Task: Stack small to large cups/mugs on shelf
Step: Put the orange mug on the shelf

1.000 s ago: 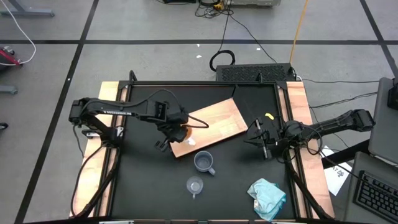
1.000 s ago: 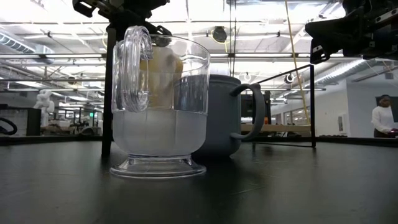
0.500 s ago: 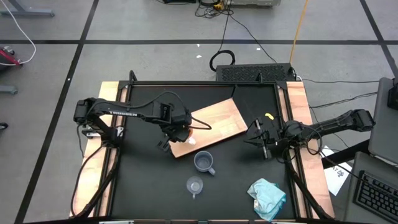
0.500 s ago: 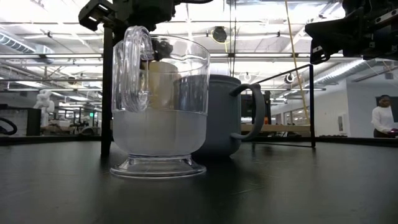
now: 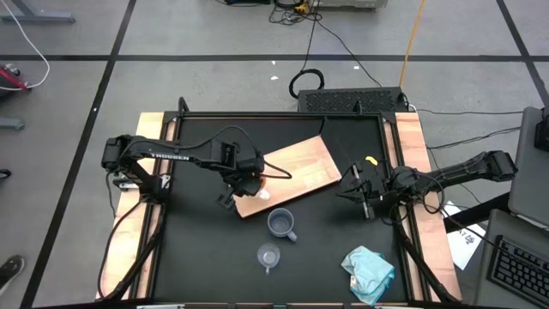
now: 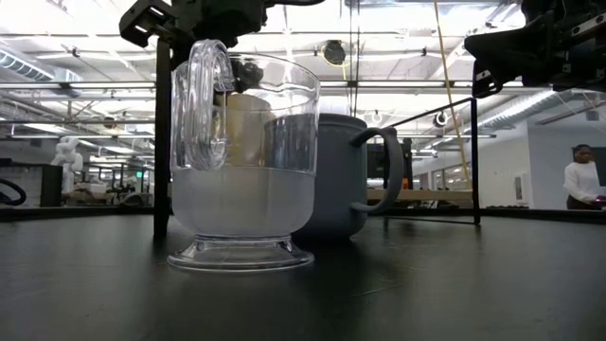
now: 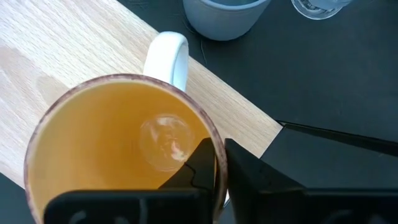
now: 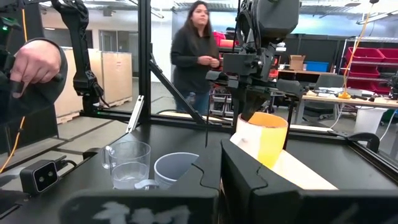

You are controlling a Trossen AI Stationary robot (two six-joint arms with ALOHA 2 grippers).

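The left gripper clamps the unmarked orange mug's rim at the wooden shelf's near corner; the right gripper is empty.

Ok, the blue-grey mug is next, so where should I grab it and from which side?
Probably by the rim, coming straight down. The blue-grey mug stands upright on the black tabletop with its mouth open upward; pinch the wall opposite its handle, one finger inside. The left gripper is shut on the orange mug on the wooden board; the right gripper waits.
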